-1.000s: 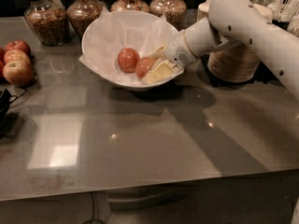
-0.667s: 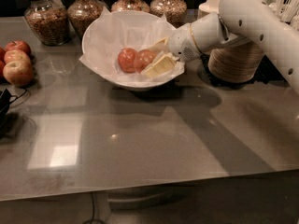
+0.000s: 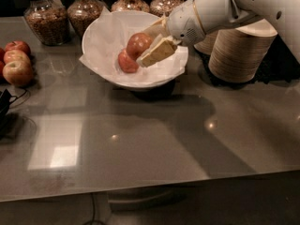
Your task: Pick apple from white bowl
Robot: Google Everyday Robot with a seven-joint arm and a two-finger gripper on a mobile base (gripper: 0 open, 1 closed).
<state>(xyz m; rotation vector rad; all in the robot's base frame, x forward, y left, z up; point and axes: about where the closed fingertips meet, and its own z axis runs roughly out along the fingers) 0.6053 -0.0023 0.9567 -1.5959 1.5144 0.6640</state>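
Observation:
The white bowl (image 3: 99, 37), lined with crumpled white paper, stands at the back middle of the grey table. My gripper (image 3: 143, 47) reaches into it from the right and is shut on the red-orange apple (image 3: 138, 43), which sits between the two cream fingers (image 3: 159, 52). The apple is lifted a little above the bowl's floor. A darker red apple (image 3: 125, 62) lies in the bowl just below and to the left of the held one.
Three red-yellow apples (image 3: 16, 62) are grouped at the left edge. Glass jars of grain (image 3: 44, 15) line the back. A stack of beige paper bowls (image 3: 240, 50) stands to the right, under my arm. A black cable (image 3: 7, 104) lies at the left.
My gripper closed on the red-orange apple and raised it off the bowl's floor. The darker apple stays in the bowl.

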